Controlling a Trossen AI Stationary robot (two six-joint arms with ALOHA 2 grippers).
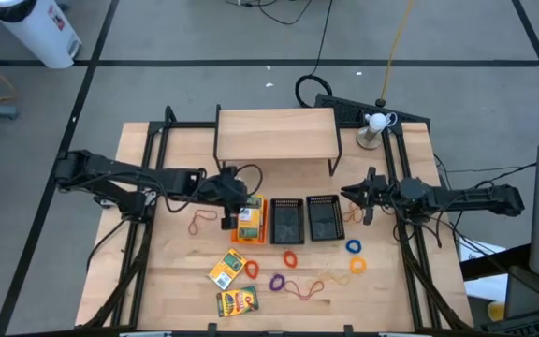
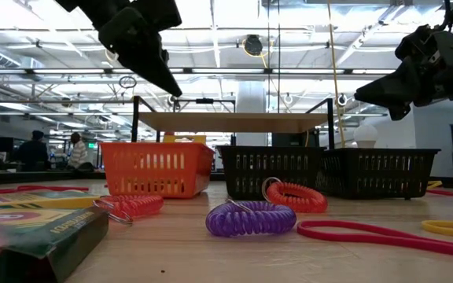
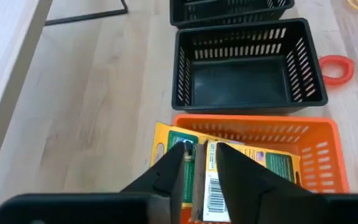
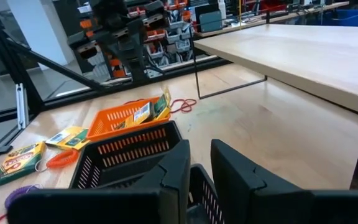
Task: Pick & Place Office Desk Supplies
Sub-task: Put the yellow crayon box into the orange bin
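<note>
Bright, even overhead light — ceiling strips glare in low view; foreground crayon box blurred, shadows on the tabletop soft.

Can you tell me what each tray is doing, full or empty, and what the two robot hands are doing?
Orange tray: holds crayon boxes, leaning on edge.
Middle black mesh tray: empty.
Right black mesh tray: looks empty.
Left gripper: above the orange tray, fingers slightly apart, holding nothing.
Right gripper: raised beside the right black tray, holding nothing.

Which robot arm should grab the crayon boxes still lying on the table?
Probably the left. The left gripper hangs by the orange tray, on the same side as the loose crayon boxes; the right gripper waits beyond the black trays.
</note>
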